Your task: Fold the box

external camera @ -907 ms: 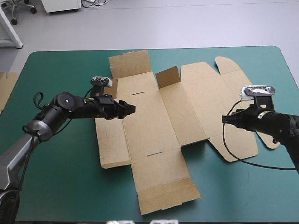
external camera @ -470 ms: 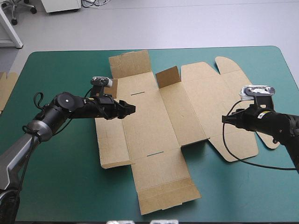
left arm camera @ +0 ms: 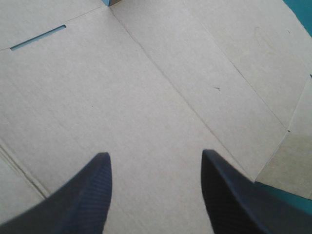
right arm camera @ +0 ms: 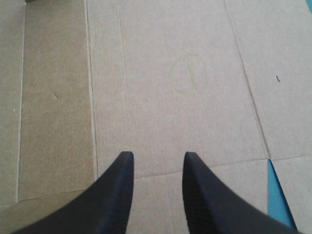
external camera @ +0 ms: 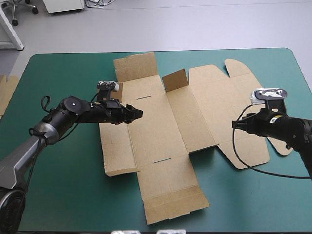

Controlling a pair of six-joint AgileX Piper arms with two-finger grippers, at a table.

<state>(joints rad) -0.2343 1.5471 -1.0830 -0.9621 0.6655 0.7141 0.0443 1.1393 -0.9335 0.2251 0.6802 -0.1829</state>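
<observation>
Box flat, both your grippers parted over it.
Your brown box (external camera: 175, 131) lies spread flat mid-table on the teal-green cover (external camera: 63, 185), with one small flap (external camera: 174, 80) tilted up at its 12 o'clock. Your left gripper (external camera: 139, 113) hangs over its 9 o'clock panels, fingers wide apart. Your right gripper (external camera: 234, 125) is over the 3 o'clock panel, gap narrower. There is spare board (external camera: 6, 92) at the table's 9 o'clock edge.

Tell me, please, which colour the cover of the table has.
The cover is plain teal-green, without any pattern. The high view shows it best.
</observation>
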